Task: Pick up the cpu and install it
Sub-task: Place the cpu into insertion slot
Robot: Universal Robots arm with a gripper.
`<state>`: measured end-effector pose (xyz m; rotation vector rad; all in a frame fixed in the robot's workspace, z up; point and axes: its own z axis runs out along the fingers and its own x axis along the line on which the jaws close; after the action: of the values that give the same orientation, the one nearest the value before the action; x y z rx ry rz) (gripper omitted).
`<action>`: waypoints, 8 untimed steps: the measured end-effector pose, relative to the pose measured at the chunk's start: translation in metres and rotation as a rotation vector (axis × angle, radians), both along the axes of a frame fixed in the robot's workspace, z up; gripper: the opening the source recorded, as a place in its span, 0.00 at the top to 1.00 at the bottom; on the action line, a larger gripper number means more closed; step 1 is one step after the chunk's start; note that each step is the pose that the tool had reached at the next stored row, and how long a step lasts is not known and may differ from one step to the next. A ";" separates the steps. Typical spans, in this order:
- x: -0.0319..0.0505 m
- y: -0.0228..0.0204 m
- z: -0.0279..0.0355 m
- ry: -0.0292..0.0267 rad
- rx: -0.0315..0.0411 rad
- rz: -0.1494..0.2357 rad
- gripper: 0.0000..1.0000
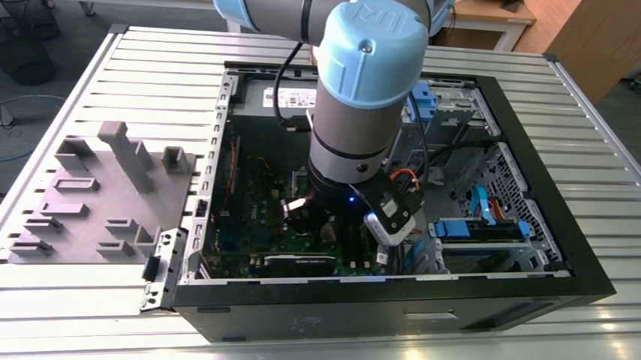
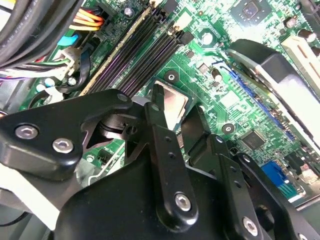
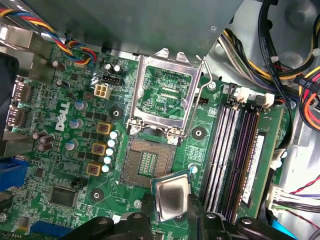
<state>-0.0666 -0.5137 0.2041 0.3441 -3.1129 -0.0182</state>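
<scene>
While tight in the claw, cpu just beside the socket.

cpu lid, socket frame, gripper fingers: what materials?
The cpu lid: dull metal, soft grey sheen, pale rim. The socket frame: bright bare sheet metal, likely steel, hard glints. The fingers: matte black, metal or plastic, can't tell; silver screw heads show.
</scene>
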 end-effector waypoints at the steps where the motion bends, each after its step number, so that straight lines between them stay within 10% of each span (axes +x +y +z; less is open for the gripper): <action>1: 0.0000 0.0000 0.0000 -0.0001 0.0000 0.000 0.59; 8: 0.0000 0.0001 -0.0010 -0.0003 -0.0002 0.001 0.59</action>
<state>-0.0666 -0.5136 0.2031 0.3451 -3.1130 -0.0179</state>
